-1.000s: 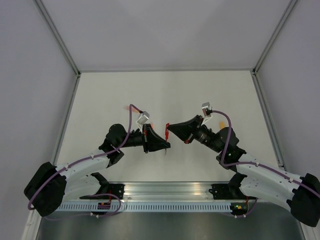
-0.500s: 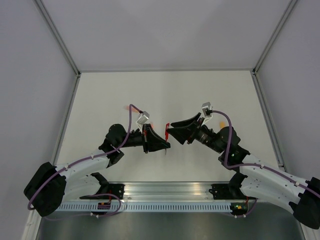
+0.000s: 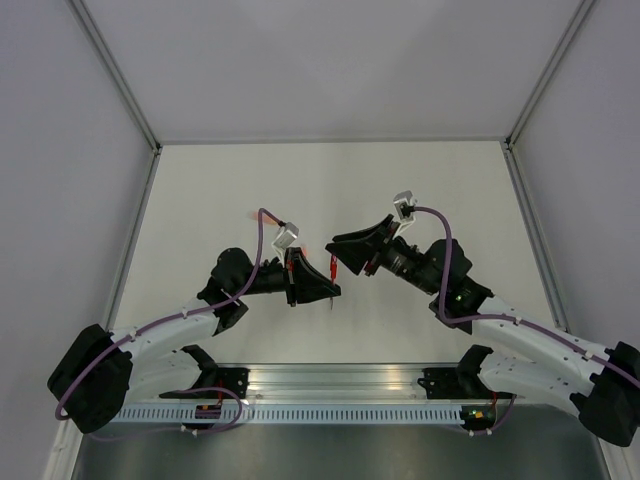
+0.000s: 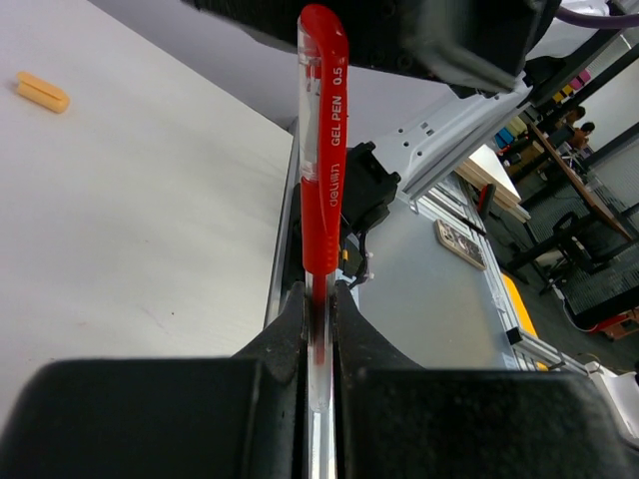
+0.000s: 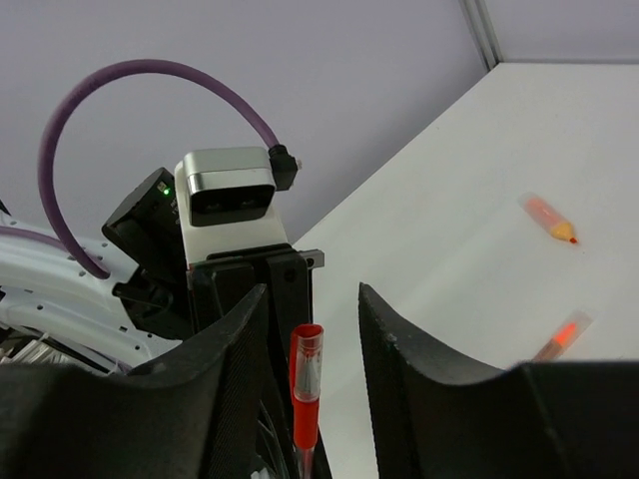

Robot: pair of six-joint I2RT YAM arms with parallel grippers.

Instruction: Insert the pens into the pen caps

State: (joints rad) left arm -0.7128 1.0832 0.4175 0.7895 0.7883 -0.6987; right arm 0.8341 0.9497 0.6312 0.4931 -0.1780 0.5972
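Note:
My left gripper (image 4: 319, 299) is shut on a red gel pen (image 4: 321, 150). The pen stands up out of the jaws with its red cap pushed over the tip. In the top view the left gripper (image 3: 325, 285) holds this pen (image 3: 333, 267) above the table's middle. My right gripper (image 3: 341, 256) faces it, open, its fingers either side of the capped end. The right wrist view shows the capped pen (image 5: 306, 384) between the spread fingers of the right gripper (image 5: 312, 324), near the left finger with a gap on the right. An orange pen cap (image 4: 42, 92) lies on the table.
Two orange-pink pens (image 5: 549, 218) (image 5: 561, 334) lie on the white table (image 3: 330, 180) beyond the left arm. From above they show as small orange marks (image 3: 250, 213) (image 3: 306, 250). Grey walls surround the table. A metal rail (image 3: 340, 385) runs along the near edge.
The right gripper, shut on the red cap a second ago, has opened and is now closing again. The cap stays on the pen. The right wrist has shifted slightly up and left. The left arm is still.

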